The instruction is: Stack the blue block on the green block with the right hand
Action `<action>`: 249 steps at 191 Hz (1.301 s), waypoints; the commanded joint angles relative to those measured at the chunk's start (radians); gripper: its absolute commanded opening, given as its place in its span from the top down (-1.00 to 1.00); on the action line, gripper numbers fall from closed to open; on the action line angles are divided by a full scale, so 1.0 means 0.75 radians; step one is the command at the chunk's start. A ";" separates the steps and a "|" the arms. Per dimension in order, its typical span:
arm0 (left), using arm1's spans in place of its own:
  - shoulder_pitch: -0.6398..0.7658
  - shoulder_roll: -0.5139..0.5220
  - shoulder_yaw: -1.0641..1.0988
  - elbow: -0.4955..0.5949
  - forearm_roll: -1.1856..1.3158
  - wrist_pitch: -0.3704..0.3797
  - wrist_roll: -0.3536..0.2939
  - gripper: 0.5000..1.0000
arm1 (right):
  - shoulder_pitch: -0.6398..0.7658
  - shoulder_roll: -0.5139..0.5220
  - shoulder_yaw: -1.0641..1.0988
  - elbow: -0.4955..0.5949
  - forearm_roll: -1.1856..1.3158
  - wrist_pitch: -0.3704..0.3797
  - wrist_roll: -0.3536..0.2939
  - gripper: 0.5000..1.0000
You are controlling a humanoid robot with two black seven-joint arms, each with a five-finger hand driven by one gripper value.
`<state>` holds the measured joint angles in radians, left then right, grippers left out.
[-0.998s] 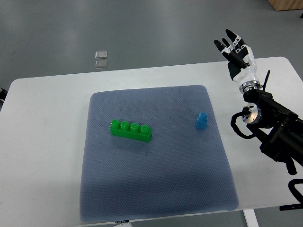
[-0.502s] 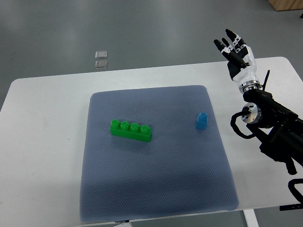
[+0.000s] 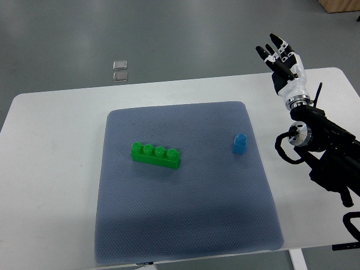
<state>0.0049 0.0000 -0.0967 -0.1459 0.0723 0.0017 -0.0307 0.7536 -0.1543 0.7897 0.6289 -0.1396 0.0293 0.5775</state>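
A long green block [image 3: 156, 155] with several studs lies on the blue-grey mat [image 3: 185, 225], left of its middle. A small blue block [image 3: 240, 143] stands upright near the mat's right edge, well apart from the green one. My right hand [image 3: 279, 56] is raised over the table's far right corner, fingers spread and holding nothing. It is up and to the right of the blue block, a good distance away. The right arm [image 3: 326, 152] runs in from the right edge. No left arm shows.
The mat covers the middle of a white table [image 3: 50, 169]. Two small clear squares [image 3: 120, 70] lie on the grey floor beyond the table's far edge.
The right hand has barely moved. Both blocks stay where they were.
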 commanded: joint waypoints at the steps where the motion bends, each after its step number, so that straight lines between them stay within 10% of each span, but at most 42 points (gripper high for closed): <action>1: 0.000 0.000 0.000 0.000 0.000 0.000 0.000 -1.00 | 0.002 -0.001 0.000 0.000 0.002 -0.002 0.001 -0.72; 146: 0.018 0.000 0.000 -0.004 0.000 0.000 0.000 -1.00 | 0.047 -0.013 -0.010 0.018 -0.004 -0.006 -0.009 -0.72; 249: 0.016 0.000 0.000 0.000 0.000 0.002 0.000 -1.00 | 0.304 -0.359 -0.484 0.082 -0.399 0.143 -0.113 -0.72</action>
<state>0.0174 0.0000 -0.0960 -0.1467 0.0720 0.0017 -0.0307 0.9339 -0.3726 0.5429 0.6669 -0.3172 0.0945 0.5201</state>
